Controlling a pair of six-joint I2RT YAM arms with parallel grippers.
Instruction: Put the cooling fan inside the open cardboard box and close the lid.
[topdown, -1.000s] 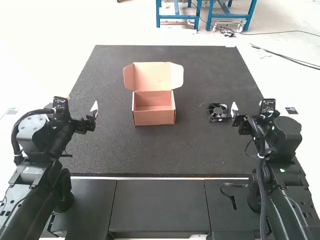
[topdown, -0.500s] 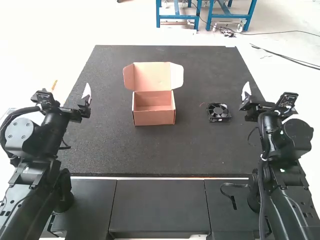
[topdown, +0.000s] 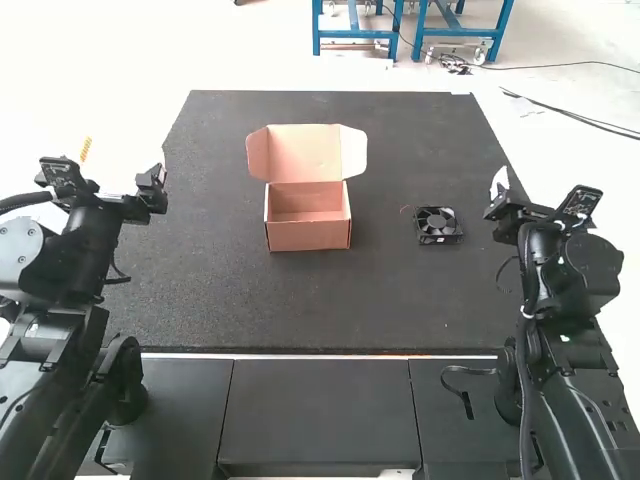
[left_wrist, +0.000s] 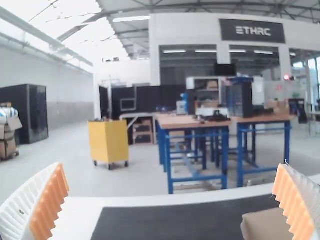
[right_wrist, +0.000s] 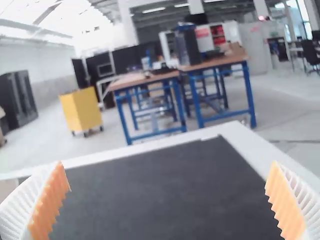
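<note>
The right gripper (topdown: 500, 195) hung raised at the right edge of the table, its white ribbed fingers with orange pads (right_wrist: 49, 206) spread wide and holding nothing. The left gripper (topdown: 152, 185) hung raised at the left edge, its own fingers (left_wrist: 47, 202) equally wide apart and empty. Both pointed out level over the table rather than down at it. Near the right gripper, but apart from it, the small square black cooling fan (topdown: 438, 224) lay flat on the black rubber mat (topdown: 400, 130). Farther in, near the middle of the mat, stood the brown cardboard box (topdown: 307, 215), open at the top, with its lid flap (topdown: 305, 152) standing up along the far side. By my reading the task had not properly begun, since the fan was ungrasped and outside the box. The next move probably fell to the right arm, the nearer one: tilt the wrist down, bring the open fingers over the fan and close across its frame. A flat-lying fan offers little edge to pinch, so a low, square approach seemed needed.
</note>
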